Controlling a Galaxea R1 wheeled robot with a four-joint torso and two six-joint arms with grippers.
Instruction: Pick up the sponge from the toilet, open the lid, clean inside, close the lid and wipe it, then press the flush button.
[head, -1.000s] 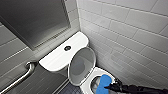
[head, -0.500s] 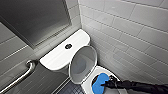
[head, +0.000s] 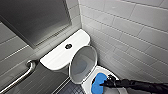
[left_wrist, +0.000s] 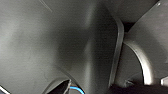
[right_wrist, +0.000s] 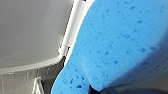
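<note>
Mid-clean at the toilet: sponge clenched in right gripper, low over the bowl's open mouth, at 5 o'clock from the lid. Lid raised, tilted back toward the tank at 11 o'clock, greyish underside facing the arm. Flush button on the tank top, well apart from the gripper. From the right wrist, blue foam close beside a white edge.

Could lose the sponge into the bowl if dragged hard along the rim, with soft foam likely to squeeze out of the grip. Could also tip the lid forward onto the arm on any sweep toward 11 o'clock, with lid and gripper so near each other. Might press too lightly and merely skim the ceramic.

Against half a second earlier: sponge drawn slightly toward 9 o'clock and showing a little smaller; lid, tank and framing much the same.
</note>
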